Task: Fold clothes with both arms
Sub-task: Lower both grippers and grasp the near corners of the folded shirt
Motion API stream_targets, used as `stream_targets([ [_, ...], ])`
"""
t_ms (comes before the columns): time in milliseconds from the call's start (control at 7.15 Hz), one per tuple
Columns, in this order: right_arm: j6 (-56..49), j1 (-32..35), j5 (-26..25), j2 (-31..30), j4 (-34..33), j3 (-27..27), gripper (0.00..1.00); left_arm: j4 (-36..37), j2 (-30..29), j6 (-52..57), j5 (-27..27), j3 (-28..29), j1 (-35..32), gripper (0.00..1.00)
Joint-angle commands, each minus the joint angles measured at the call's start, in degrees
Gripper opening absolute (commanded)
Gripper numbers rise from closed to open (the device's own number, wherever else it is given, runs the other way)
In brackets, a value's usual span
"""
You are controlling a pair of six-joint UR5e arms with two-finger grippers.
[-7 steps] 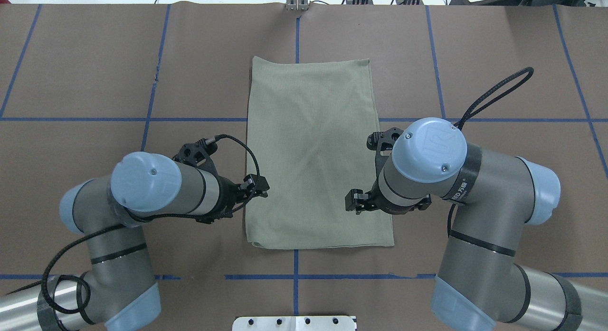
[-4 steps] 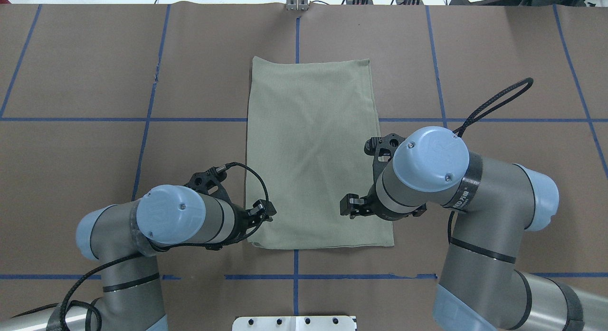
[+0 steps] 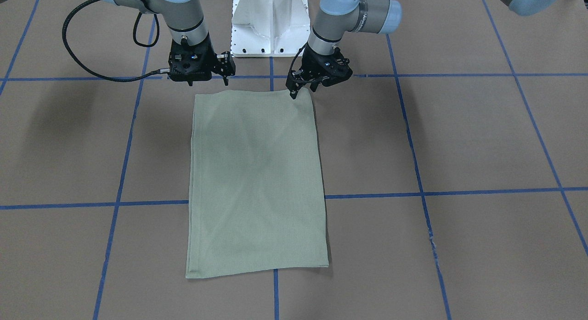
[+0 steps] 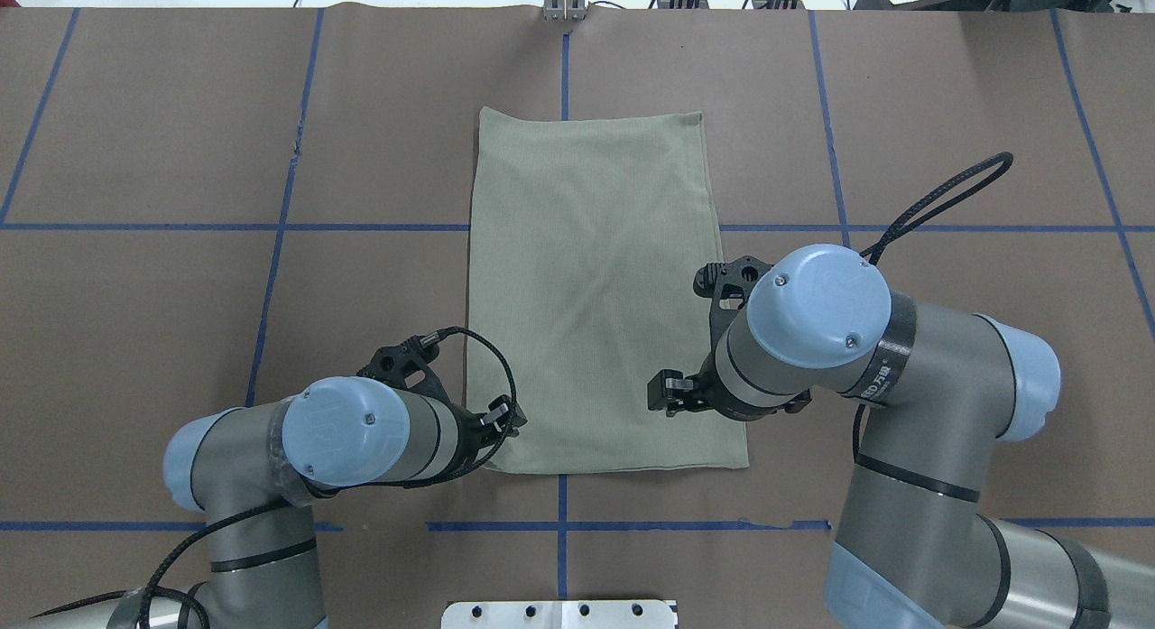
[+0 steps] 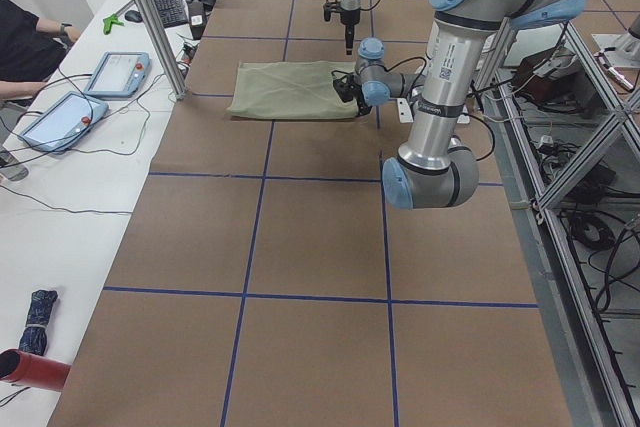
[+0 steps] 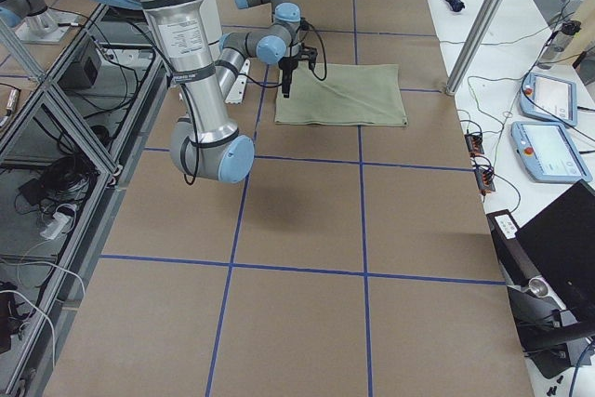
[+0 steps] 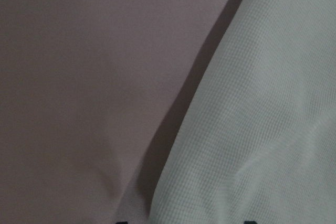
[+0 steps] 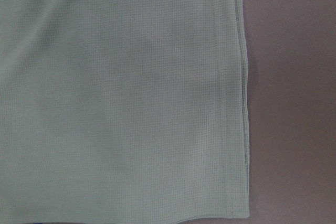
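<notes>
Brown bench (image 4: 135,340), gridded with blue tape (image 4: 280,227), lies bare on every side of the one green shirt (image 4: 595,277), a straight-edged rectangle at its middle. Of two hands, the left hand (image 3: 293,92), fingers parted, meets the shirt's robot-side corner. The right hand (image 4: 660,393) hovers near the opposite edge, and I cannot tell its grip.

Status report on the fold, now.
Left gripper down at one robot-side corner of the shirt, right gripper over the other; jaws unclear. Shirt lies flat, a folded rectangle. Nothing in the way.
</notes>
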Motion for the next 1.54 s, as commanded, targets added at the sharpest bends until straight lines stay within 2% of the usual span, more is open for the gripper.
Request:
stream_targets([
  [0,0.00,0.00,-0.01,-0.61,0.00,-0.07,1.00,0.02,-0.53,0.19,0.96,1.49,0.06,0.75],
  [280,0.00,0.00,-0.01,-0.61,0.00,-0.07,1.00,0.02,-0.53,0.27,0.96,1.76,-0.03,0.68],
  [420,0.00,0.00,-0.01,-0.61,0.00,-0.07,1.00,0.02,-0.53,0.27,0.96,1.76,-0.03,0.55],
  [559,0.00,0.00,-0.01,-0.70,0.00,-0.07,1.00,0.02,-0.53,0.27,0.96,1.67,-0.03,0.28],
  [699,0.00,0.00,-0.01,-0.61,0.00,0.01,1.00,0.02,-0.44,0.19,1.05,1.41,-0.03,0.06],
  [839,0.00,0.00,-0.01,-0.61,0.00,0.01,1.00,0.02,-0.35,0.19,1.83,1.41,-0.03,0.00],
  [1119,3.13,-0.87,-0.01,-0.52,0.00,0.10,1.00,0.20,-0.18,0.62,1.66,0.53,-0.03,0.00],
  [1399,12.25,-5.51,-3.85,0.61,0.09,0.01,1.00,0.90,-0.18,0.63,1.66,-1.57,0.06,0.00],
])
